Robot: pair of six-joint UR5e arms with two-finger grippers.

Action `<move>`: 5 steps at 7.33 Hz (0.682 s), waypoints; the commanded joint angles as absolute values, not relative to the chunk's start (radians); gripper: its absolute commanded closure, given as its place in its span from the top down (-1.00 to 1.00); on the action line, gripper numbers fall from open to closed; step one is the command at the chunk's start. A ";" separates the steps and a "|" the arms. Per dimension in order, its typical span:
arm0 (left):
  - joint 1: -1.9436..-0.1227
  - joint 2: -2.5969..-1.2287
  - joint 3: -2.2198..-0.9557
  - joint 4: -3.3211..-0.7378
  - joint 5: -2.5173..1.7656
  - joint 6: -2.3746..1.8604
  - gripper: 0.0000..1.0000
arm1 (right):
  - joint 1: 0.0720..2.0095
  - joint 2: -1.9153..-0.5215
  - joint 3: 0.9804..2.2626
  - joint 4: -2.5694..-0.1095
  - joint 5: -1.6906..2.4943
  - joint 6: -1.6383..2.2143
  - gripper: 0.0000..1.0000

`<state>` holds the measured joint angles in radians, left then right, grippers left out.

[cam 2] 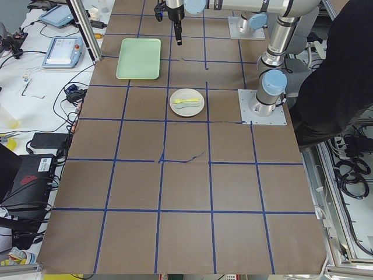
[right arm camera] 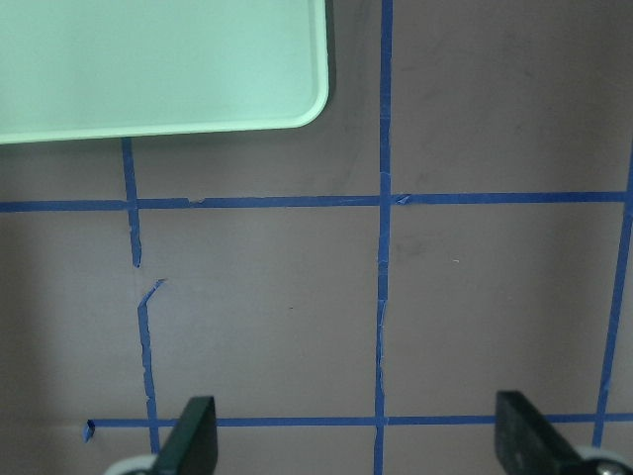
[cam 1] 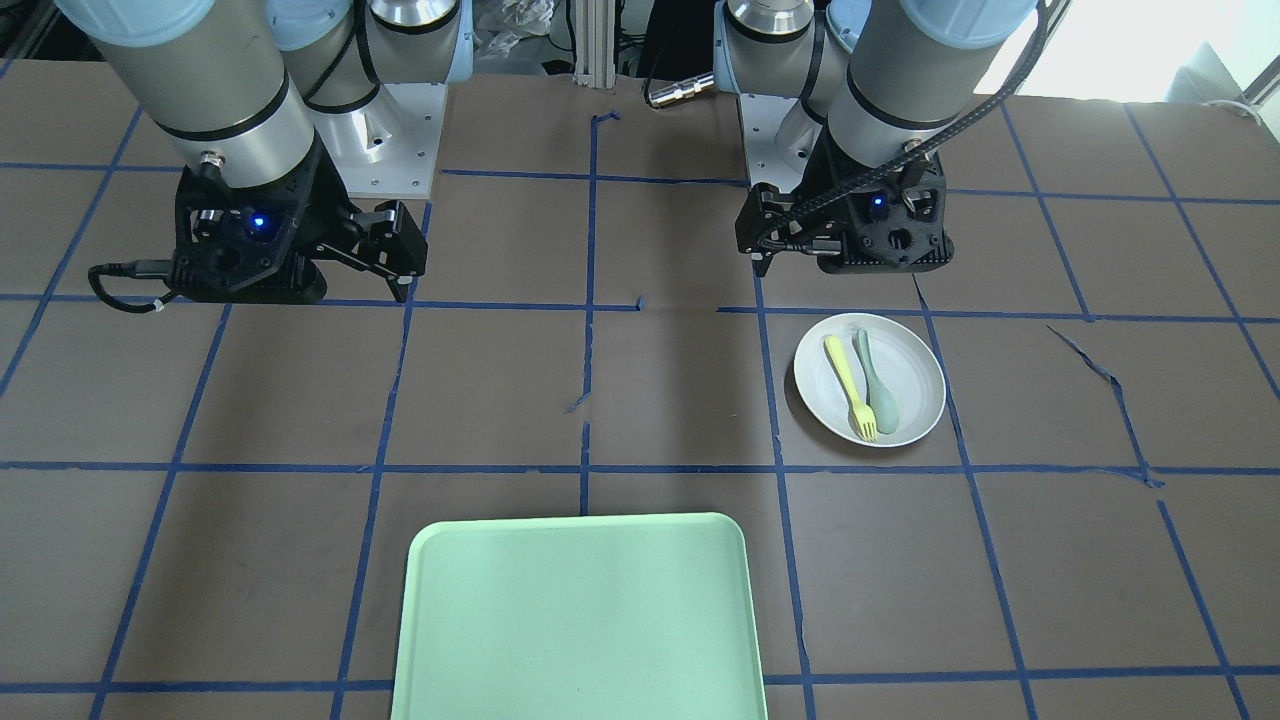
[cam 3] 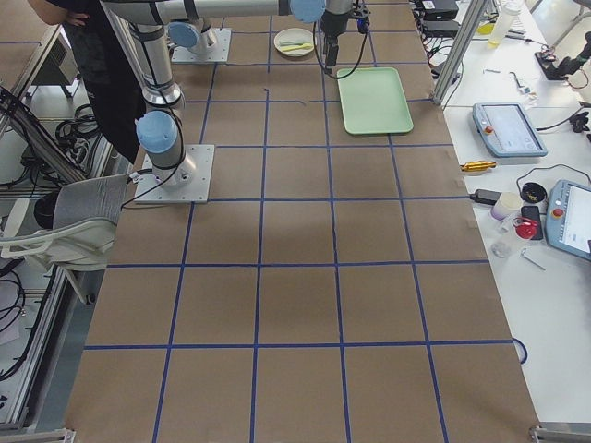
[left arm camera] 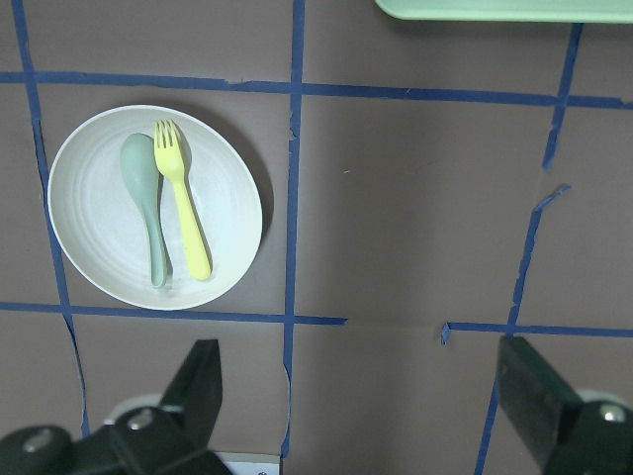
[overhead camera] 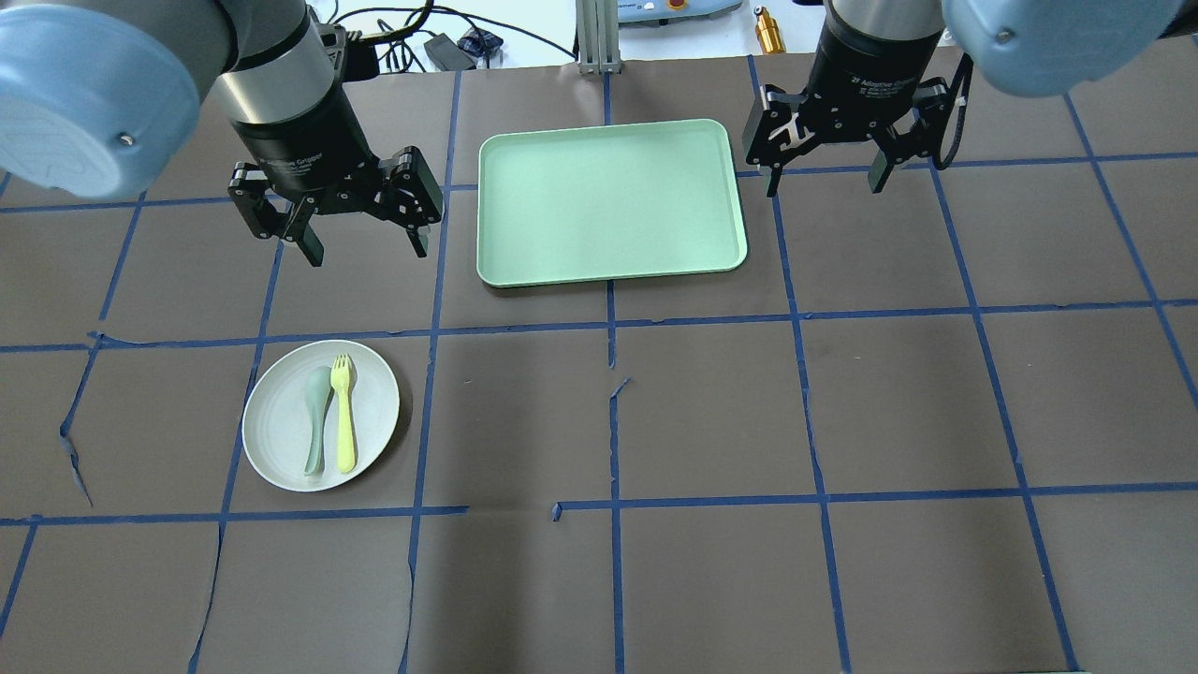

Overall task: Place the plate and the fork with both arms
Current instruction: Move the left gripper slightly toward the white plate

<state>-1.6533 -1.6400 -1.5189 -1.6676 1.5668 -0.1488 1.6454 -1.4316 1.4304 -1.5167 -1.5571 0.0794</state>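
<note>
The off-white plate (overhead camera: 276,431) lies on the table on my left side. On it the pale yellow fork (overhead camera: 343,412) lies next to a grey-green spoon (overhead camera: 316,418), tines pointing away from me. The left wrist view shows the plate (left arm camera: 89,218) and fork (left arm camera: 183,198) from above. My left gripper (overhead camera: 367,251) is open and empty, held high to the right of the plate. My right gripper (overhead camera: 825,185) is open and empty, held high just right of the tray. In the front view the plate (cam 1: 915,375) lies below the left gripper.
A mint-green rectangular tray (overhead camera: 608,201) lies at the far middle of the table, between the two grippers; its corner shows in the right wrist view (right arm camera: 158,59). Brown paper with blue tape lines, torn in places, covers the table.
</note>
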 commanded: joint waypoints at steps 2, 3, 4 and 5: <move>-1.652 -1.638 -1.532 -1.675 1.565 -0.149 1.00 | 1.643 -1.428 1.433 -1.522 -1.559 0.075 1.00; -1.651 -1.637 -1.531 -1.675 1.566 -0.149 1.00 | 1.643 -1.430 1.430 -1.522 -1.560 0.078 1.00; -1.651 -1.637 -1.532 -1.675 1.565 -0.149 1.00 | 1.643 -1.430 1.431 -1.522 -1.560 0.077 1.00; -1.652 -1.637 -1.531 -1.669 1.565 -0.149 1.00 | 1.643 -1.430 1.430 -1.520 -1.560 0.078 1.00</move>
<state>-1.6511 -1.6370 -1.5316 -1.6738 1.5651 -0.1488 1.6430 -1.4293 1.4307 -1.5214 -1.5598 0.0773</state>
